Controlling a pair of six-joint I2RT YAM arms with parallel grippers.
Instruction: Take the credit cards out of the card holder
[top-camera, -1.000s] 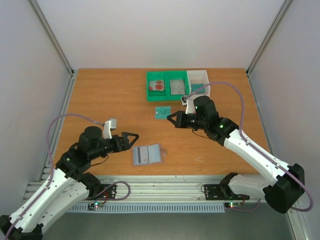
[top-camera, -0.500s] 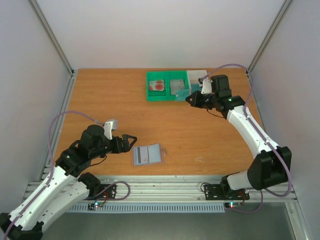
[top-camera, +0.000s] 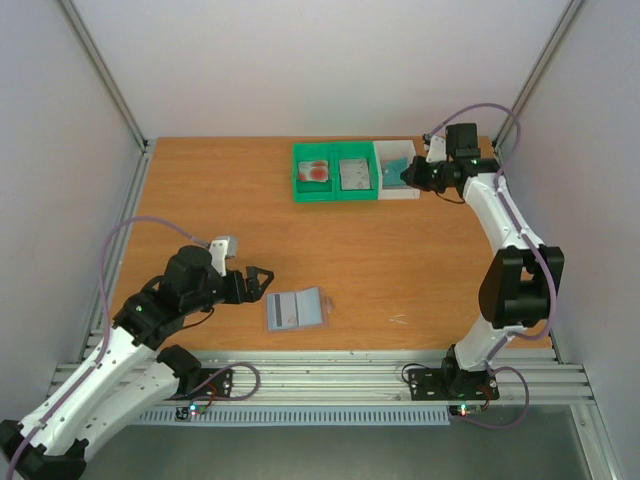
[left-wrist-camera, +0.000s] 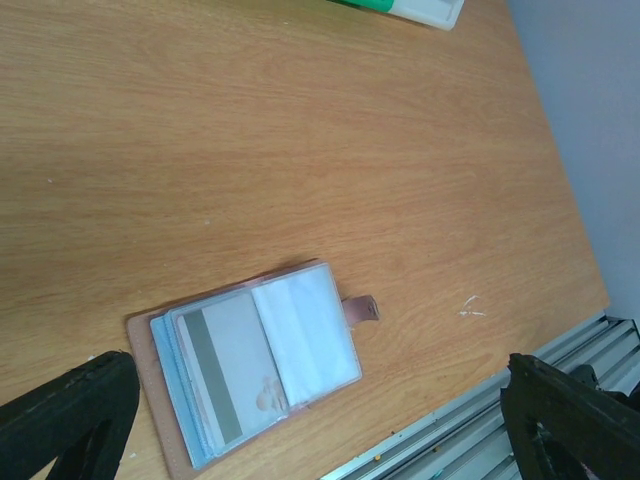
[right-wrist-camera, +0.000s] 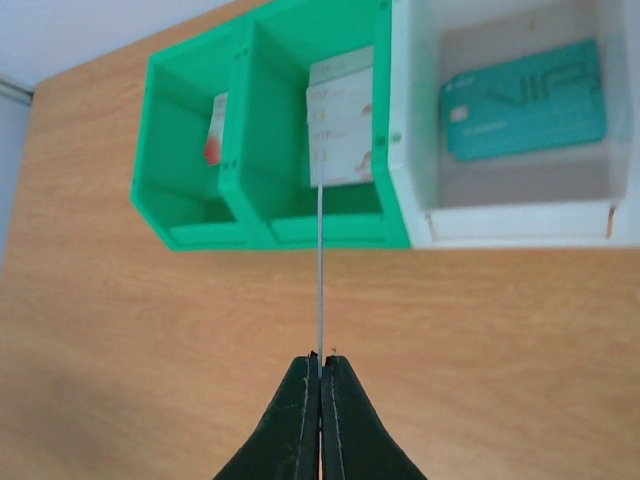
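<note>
The card holder lies open on the table, brownish-pink outside with clear blue-grey panels; the left wrist view shows it with a grey-striped card in its left panel. My left gripper is open and empty, just left of the holder and level with its top edge, its jaws wide either side of the holder in its wrist view. My right gripper is shut on a thin teal card, seen edge-on, at the white tray. Another teal card lies in that tray.
A green two-compartment tray stands at the back beside the white tray. It holds a white card with red blotches and a grey-silver card. The table's front edge and a metal rail run close to the holder.
My right gripper has carried the teal card from the middle of the table to the back right, up to the white tray. The left arm has barely moved.
</note>
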